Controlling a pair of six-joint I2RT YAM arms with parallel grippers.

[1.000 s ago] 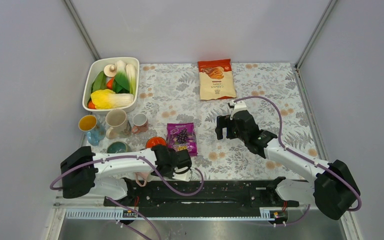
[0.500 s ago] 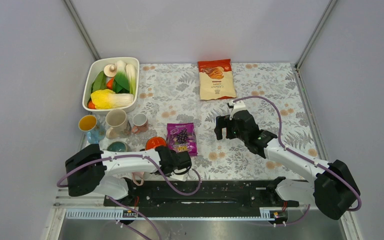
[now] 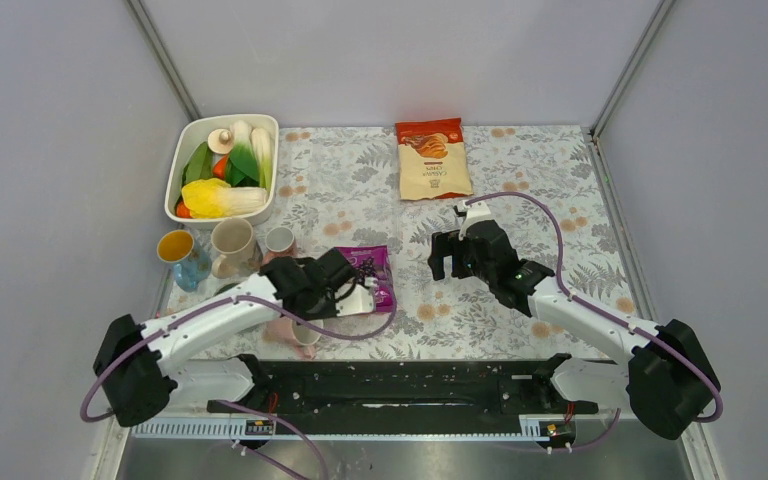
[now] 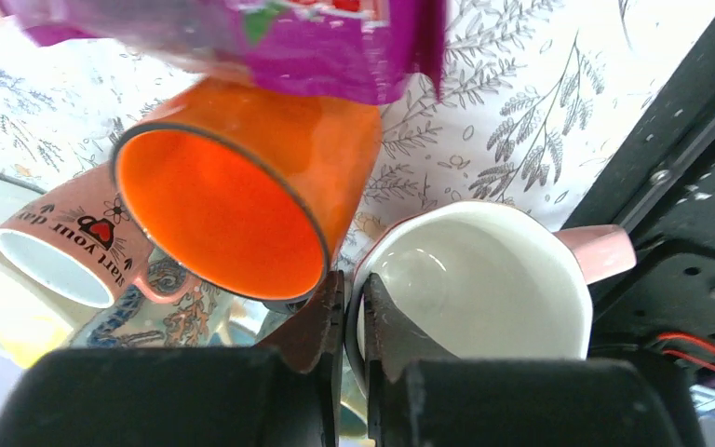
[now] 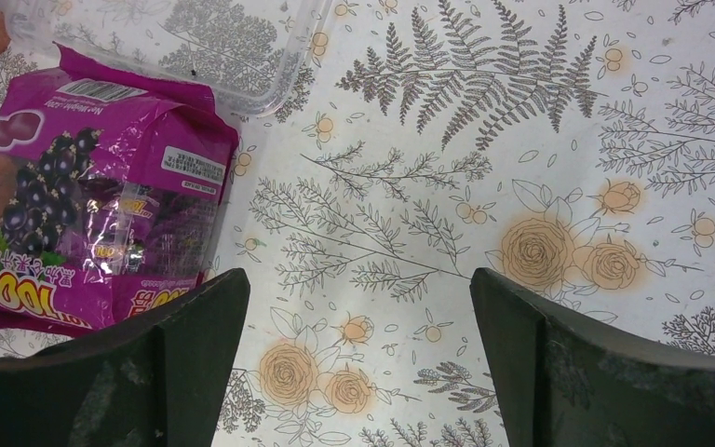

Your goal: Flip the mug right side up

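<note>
At the table's (image 4: pixel 521 112) near edge, the pink mug (image 4: pixel 484 279) is pinched by its rim in the left gripper (image 4: pixel 352 312). It is judged rigid, glazed and breakable, so slipping is risked. Farther off, the right gripper (image 5: pixel 358 317) is held agape, empty.

The orange mug (image 4: pixel 242 186) and purple bag (image 4: pixel 242 28) crowd the pink mug (image 4: pixel 484 289) in our left claw (image 4: pixel 352 284); bare surface (image 5: pixel 540 121) opens right of the bag.

the top camera looks steeply down from above the near edge over the whole table (image 3: pixel 520 180). both wrist cameras sit close above it, angled down; all three views share the purple bag (image 3: pixel 378 272).
</note>
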